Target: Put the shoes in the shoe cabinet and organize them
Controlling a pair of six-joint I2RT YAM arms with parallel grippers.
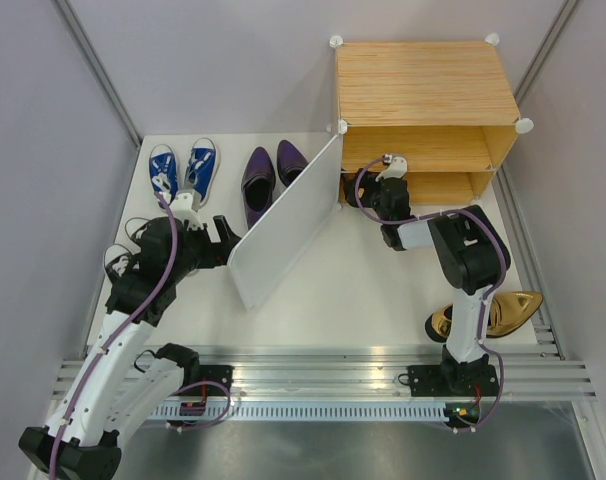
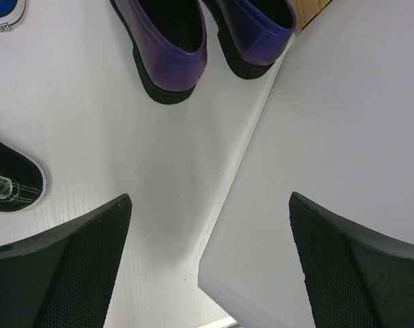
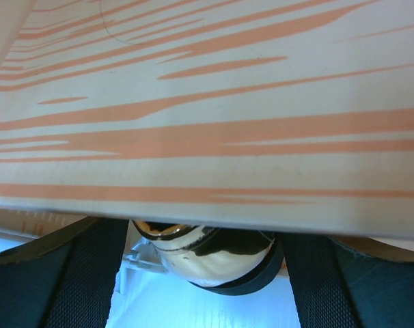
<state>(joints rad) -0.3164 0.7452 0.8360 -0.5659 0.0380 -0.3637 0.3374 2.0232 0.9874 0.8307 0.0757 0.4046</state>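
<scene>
The right end effector pinches a gold shoe under a board of the shoe cabinet. The left end effector is spread, and the purple shoes lie ahead of it.

Desk: flat white surface, matte, faint ribbed texture visible in the left wrist view. Enclosure: plain pale grey-lilac walls on the left, back and right sides. Two thin metal struts run diagonally down toward the desk's far corners. Near edge: an aluminium rail with lengthwise grooves spans the full width. Just in front of it sits a narrow slotted strip, then a dull grey metal sheet.
</scene>
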